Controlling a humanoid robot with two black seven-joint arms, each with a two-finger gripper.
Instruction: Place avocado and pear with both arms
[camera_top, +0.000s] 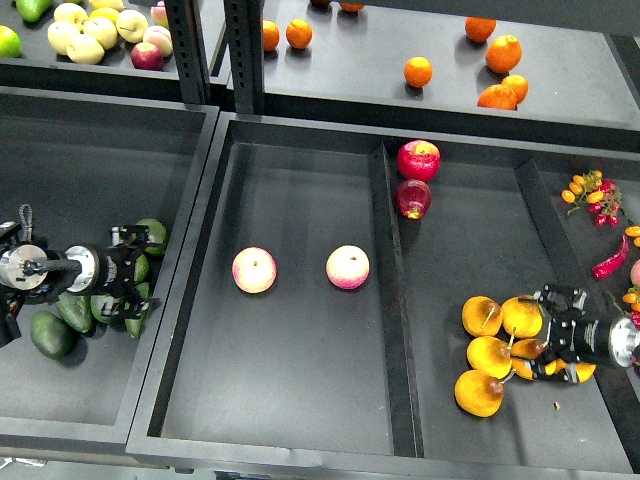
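Note:
Several dark green avocados lie in the left tray; one (152, 232) sits just above my left gripper (133, 279), others (47, 333) lie to its lower left. The left gripper's fingers are spread among them, with green fruit showing between them; I cannot tell whether they touch it. Several yellow-orange pears (481, 316) lie in the right compartment. My right gripper (541, 335) is open at the right side of the pile, its fingers on either side of a partly hidden pear (524, 349).
Two pink-and-cream apples (254, 269) (347, 267) lie in the middle tray. Two red apples (418, 160) sit just right of a raised divider (392, 300). Oranges (418, 71) lie on the back shelf. A red chili (608, 257) and cherry tomatoes lie at far right.

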